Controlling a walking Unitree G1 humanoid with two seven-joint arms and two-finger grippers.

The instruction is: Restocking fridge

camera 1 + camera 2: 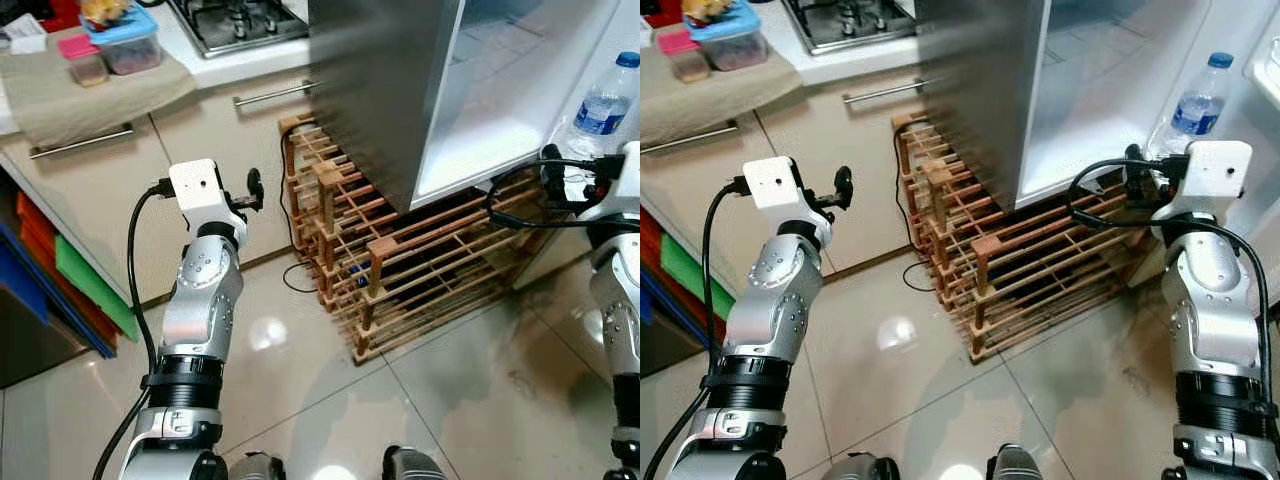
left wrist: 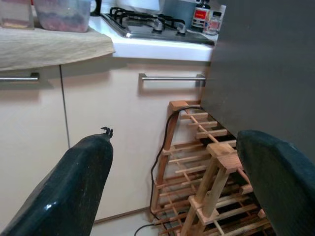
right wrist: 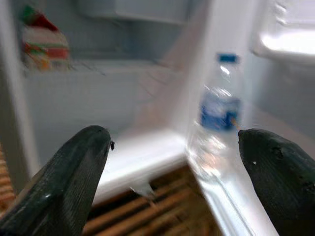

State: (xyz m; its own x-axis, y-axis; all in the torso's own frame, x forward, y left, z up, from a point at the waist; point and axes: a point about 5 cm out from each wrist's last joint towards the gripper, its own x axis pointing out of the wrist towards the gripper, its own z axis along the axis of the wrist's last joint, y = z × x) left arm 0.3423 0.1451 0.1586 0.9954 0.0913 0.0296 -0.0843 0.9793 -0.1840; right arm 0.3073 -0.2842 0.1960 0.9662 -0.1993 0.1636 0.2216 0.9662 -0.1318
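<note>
The fridge (image 1: 400, 90) stands open above a wooden rack (image 1: 400, 270) on the floor; a water bottle (image 3: 216, 123) with a blue cap stands upright on the bottom shelf of the fridge door; the right tool (image 3: 172, 177) is spread wide and points at it, not touching; the left tool (image 2: 172, 187) is also spread, aimed at the cabinet (image 2: 123, 147) beside the rack; food containers (image 1: 120, 40) sit on the surface (image 1: 220, 68) near its front edge, beside the hob (image 1: 240, 22).
</note>
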